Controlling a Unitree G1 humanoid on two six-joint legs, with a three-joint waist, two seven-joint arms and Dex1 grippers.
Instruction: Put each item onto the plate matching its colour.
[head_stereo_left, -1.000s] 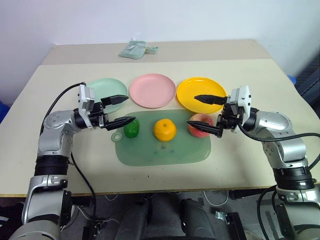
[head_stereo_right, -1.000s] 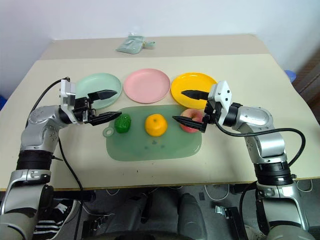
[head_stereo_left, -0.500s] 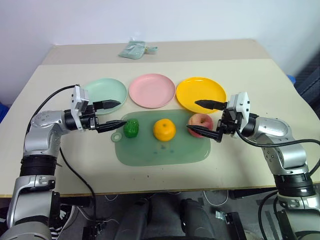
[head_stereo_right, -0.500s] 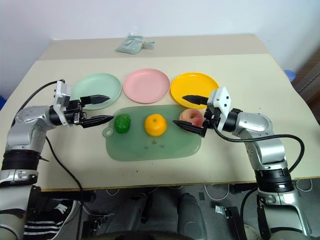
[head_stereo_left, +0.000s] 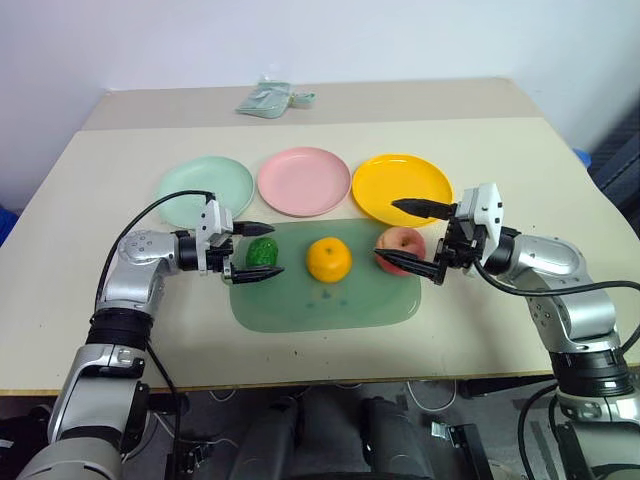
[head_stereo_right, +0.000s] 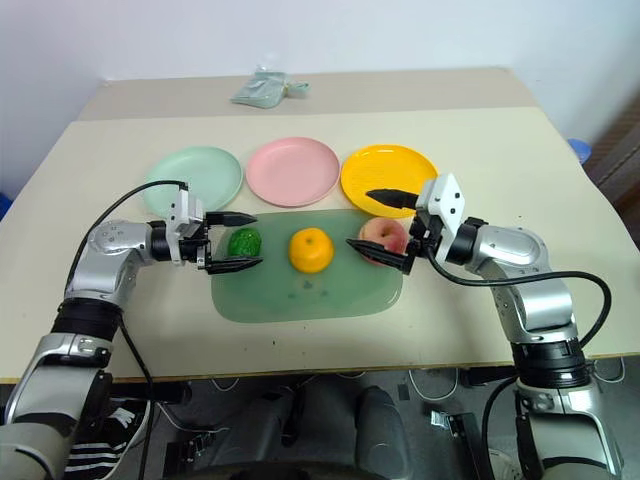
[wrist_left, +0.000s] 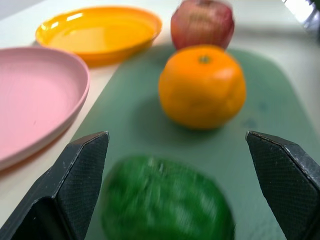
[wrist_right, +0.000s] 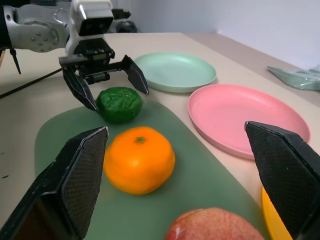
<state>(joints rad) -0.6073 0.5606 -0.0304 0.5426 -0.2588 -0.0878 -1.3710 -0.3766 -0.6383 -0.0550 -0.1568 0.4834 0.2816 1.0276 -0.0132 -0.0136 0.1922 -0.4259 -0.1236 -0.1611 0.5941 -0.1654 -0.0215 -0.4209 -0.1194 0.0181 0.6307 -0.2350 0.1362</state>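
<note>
While all three toy fruits sit in a row on the flat translucent green mat (head_stereo_left: 325, 295), the left gripper (head_stereo_left: 258, 250) has its two black fingers spread on either side of the dark green bumpy fruit (head_stereo_left: 263, 253), not closed on it. The round orange fruit (head_stereo_left: 329, 259) lies mid-mat. At the right, the right gripper (head_stereo_left: 412, 237) is open above the pink-red peach-like fruit (head_stereo_left: 404, 246). Beyond lie the mint green plate (head_stereo_left: 204, 186), pink plate (head_stereo_left: 304, 181) and yellow plate (head_stereo_left: 400, 186).
</note>
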